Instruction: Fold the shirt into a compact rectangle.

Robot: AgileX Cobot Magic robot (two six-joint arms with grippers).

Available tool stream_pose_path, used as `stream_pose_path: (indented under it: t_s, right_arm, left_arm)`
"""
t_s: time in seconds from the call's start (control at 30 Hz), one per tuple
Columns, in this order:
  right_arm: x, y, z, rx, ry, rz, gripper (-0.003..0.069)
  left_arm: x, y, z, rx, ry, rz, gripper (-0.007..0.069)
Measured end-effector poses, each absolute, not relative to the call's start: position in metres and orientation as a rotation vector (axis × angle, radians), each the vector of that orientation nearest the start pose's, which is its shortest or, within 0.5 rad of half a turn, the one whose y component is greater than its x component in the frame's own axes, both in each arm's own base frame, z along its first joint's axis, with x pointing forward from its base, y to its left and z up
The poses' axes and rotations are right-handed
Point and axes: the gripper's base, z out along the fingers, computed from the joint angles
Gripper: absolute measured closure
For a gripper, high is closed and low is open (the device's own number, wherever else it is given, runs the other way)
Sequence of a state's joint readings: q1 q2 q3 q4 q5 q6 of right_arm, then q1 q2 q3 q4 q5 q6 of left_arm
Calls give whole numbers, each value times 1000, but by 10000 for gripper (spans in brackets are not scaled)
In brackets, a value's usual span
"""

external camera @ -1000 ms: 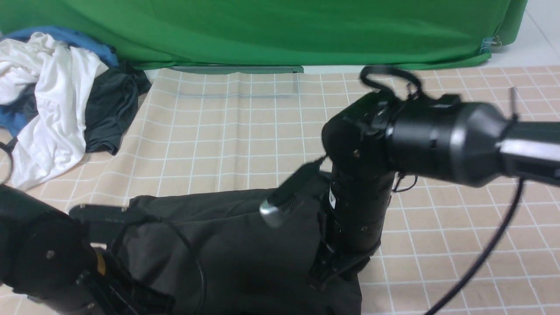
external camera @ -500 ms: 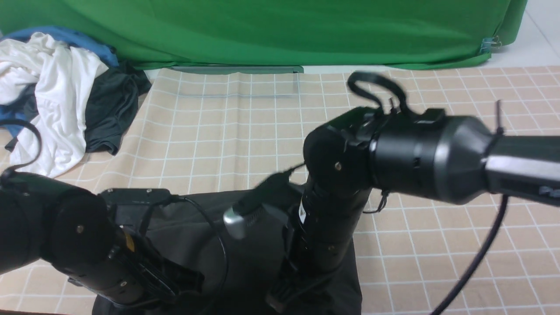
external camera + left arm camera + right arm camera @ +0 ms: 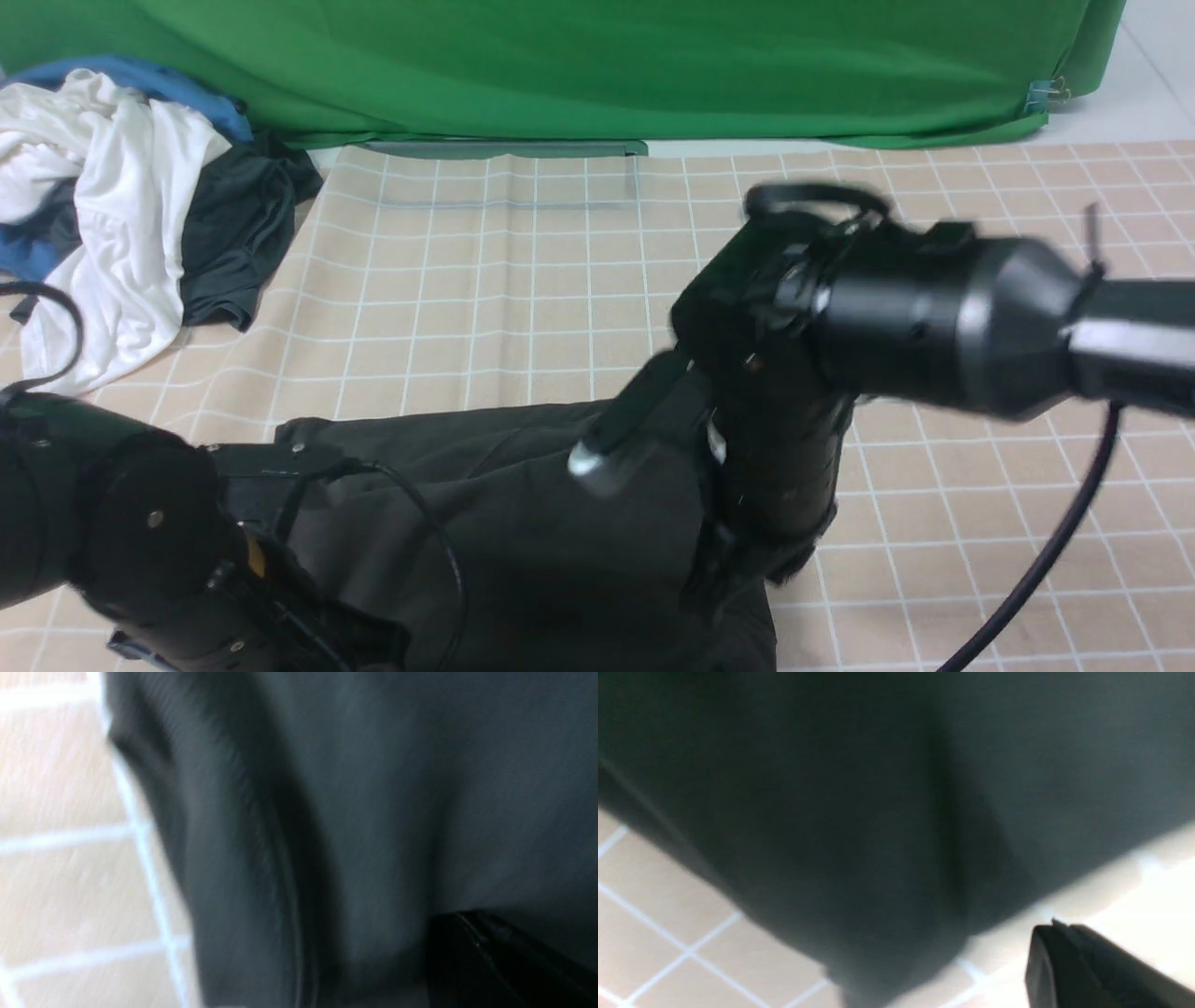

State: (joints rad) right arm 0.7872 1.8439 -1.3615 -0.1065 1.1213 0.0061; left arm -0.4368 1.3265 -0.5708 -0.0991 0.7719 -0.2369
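Both arms have swung back outward since half a second ago, leaving the shirt (image 3: 523, 523) about as wide across the checked cloth (image 3: 485, 280). It lies at the near edge, long axis running left to right between the 2 arms. Each pincer is closed, probably pinching a shirt edge, though blur hides the fingertips.

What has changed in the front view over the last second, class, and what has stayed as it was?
Both arms swung toward each other, then back. The shirt stayed about as wide and in the same place. No hold was visibly taken or released. The clothes pile and checked cloth stayed put.
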Motion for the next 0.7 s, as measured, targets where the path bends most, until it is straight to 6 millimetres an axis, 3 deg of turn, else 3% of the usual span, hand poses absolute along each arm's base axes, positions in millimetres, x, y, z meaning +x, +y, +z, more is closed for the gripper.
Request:
stream_pose_path:
  t_s: [0.17,0.3,0.47,0.57,0.7]
  right_arm:
    - [295,234,263,-1073,2675,79,623]
    - [316,243,277,-1133,2593,301,590]
    - [332,261,264,-1253,2559,352,410]
    - [343,268,243,-1357,2548,327,270]
    - [351,270,222,-1414,2558,261,211]
  left_arm:
    - [159,-81,205,206,2909,-230,606]
    - [151,-78,221,205,2824,-270,606]
    - [145,-75,229,207,2799,-283,606]
    - [144,-74,229,208,2802,-282,606]
    - [143,-74,229,208,2809,-280,606]
